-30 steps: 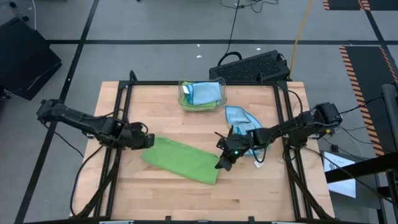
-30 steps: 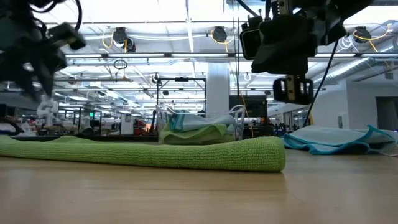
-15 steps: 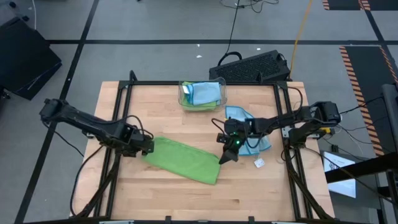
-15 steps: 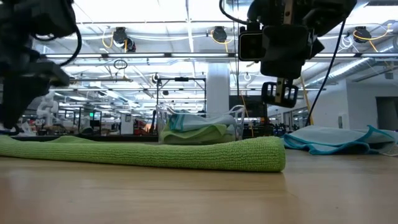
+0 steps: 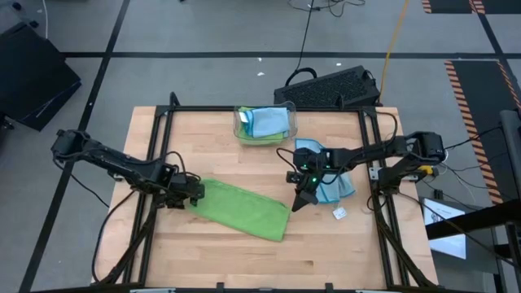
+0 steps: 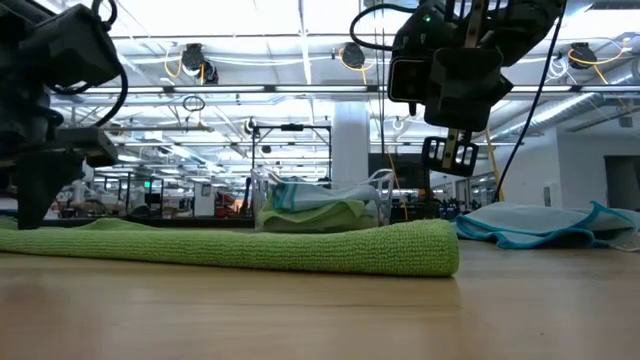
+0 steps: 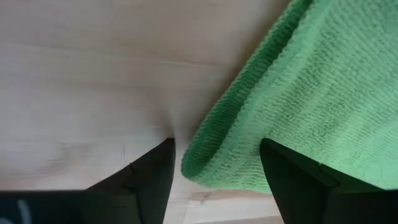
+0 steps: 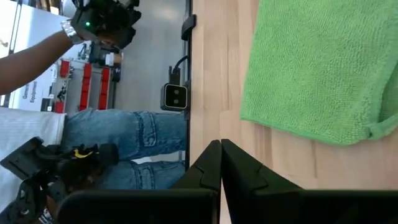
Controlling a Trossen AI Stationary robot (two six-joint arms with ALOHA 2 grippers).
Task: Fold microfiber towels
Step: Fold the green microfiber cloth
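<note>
Moved: your left tool (image 5: 194,192) has dropped to the near-left end of the green towel (image 5: 241,209) and spread its fingers; your right tool (image 5: 300,200) has pulled back from the towel's far end toward the blue towel (image 5: 324,167).
Left tool: open, fingers (image 7: 149,180) straddling the towel's rolled edge, one on the bare desk (image 5: 220,260), the other over the cloth; not yet closed on it.
Right tool: closed, empty, hanging above the desk just off the green towel's end.
Green towel: lies flat as a long strip between your two tools, apparently folded once.
Done so far: you have that one towel part-folded, by the look of it; no finished stack shows.
Left to do: likely another fold on the green one, then the crumpled blue towel beside your right tool, then the towels in the clear bin (image 5: 264,124) beyond both tools.
Around: a small white tag (image 5: 339,213) lies loose on the desk near your right tool; a person stands off the desk's edge in the right wrist view.
In the way: nothing blocks the left tool's grasp.
</note>
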